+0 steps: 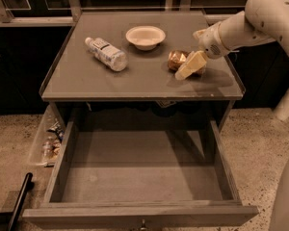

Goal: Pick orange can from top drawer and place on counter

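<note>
The orange can (176,59), shiny and dented, sits on the right side of the grey counter (86,81). My gripper (184,66) reaches in from the right on its white arm and is right at the can, touching or nearly touching its right side and partly covering it. The top drawer (135,177) is pulled fully out below the counter, and its flat grey bottom is bare.
A clear plastic bottle (106,53) lies on the counter's left side. A white bowl (145,36) stands at the back middle. A clear plastic bin (48,143) with small items stands on the floor to the left of the drawer. A dark bar (19,203) lies on the floor at the lower left.
</note>
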`<state>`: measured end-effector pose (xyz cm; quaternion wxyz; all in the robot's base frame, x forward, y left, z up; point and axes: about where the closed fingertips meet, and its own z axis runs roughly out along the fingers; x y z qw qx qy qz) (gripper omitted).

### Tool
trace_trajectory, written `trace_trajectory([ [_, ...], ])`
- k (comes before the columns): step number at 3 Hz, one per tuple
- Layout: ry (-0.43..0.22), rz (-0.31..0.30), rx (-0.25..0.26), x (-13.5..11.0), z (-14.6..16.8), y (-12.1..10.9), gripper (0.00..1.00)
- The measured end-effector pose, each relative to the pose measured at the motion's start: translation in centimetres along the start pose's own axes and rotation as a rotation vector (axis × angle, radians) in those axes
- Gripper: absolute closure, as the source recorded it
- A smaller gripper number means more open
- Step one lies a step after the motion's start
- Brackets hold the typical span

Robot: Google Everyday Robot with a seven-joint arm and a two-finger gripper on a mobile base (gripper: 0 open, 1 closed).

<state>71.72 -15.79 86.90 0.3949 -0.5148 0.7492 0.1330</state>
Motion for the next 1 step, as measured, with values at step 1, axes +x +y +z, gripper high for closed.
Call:
trace_trajectory([
  [1,0.000,0.000,0.000,0.00,0.00,0.00,0.00],
])
